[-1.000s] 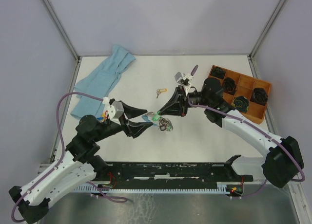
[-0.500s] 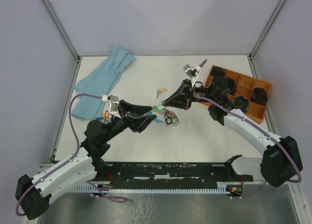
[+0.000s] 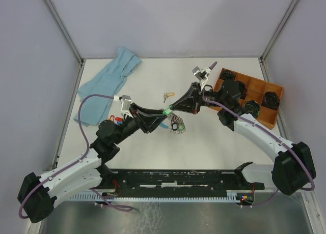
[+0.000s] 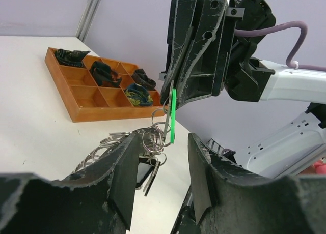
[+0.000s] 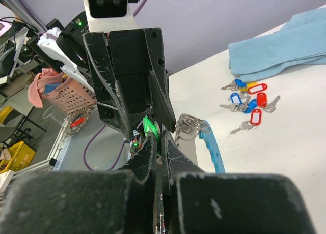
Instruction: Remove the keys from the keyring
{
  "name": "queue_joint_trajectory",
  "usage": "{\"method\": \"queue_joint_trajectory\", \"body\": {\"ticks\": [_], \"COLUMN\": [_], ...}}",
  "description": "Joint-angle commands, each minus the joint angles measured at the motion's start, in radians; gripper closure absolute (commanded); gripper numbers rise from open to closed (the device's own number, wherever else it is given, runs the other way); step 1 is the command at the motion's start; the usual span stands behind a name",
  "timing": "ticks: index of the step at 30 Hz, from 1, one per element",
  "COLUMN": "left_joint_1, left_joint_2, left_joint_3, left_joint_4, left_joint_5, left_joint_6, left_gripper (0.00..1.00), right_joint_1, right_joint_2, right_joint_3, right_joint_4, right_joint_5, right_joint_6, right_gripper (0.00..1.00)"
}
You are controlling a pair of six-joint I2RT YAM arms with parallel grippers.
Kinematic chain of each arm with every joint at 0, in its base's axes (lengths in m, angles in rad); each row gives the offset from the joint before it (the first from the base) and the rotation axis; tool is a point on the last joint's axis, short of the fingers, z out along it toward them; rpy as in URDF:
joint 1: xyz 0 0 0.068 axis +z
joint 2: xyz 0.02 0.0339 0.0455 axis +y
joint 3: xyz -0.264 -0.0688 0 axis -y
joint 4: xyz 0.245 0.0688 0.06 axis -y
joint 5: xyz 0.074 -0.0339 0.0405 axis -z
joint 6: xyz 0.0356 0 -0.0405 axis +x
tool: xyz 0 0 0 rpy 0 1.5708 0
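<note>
we see a white table (image 3: pixel 153 81), lilac walls (image 3: pixel 178 20), blue cloth (image 3: pixel 109 81) at ten o'clock, tray (image 4: pixel 107 113) at two, right gripper (image 3: pixel 172 110) at mid-table clamped on a green-tagged key (image 4: pixel 172 117), keyring (image 3: pixel 178 125) hanging beneath, left gripper (image 3: pixel 164 118) from seven o'clock, parted, seemingly astride it

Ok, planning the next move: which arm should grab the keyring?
Left. The left pincer stands open astride the keyring dangling under the green key tag; the right pincer is busy, shut on that tag.

No legible text or labels.
</note>
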Motion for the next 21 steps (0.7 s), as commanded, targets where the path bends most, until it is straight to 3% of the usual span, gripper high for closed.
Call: {"method": "queue_joint_trajectory", "body": {"ticks": [1, 21], "left_joint_1": [0.003, 0.002], "left_joint_2": [0.033, 0.112], "left_joint_3": [0.063, 0.132], "left_joint_4": [0.068, 0.057], "left_joint_5": [-0.007, 0.046], "left_joint_6": [-0.044, -0.046], "left_gripper": [0.53, 0.71], "right_joint_1": [-0.003, -0.003], "right_joint_2": [-0.002, 0.004], "right_joint_3": [0.008, 0.004], "right_joint_4": [0.081, 0.088], "right_joint_5": [0.006, 0.004], "right_joint_6": [0.015, 0.022], "right_gripper": [0.99, 0.99]}}
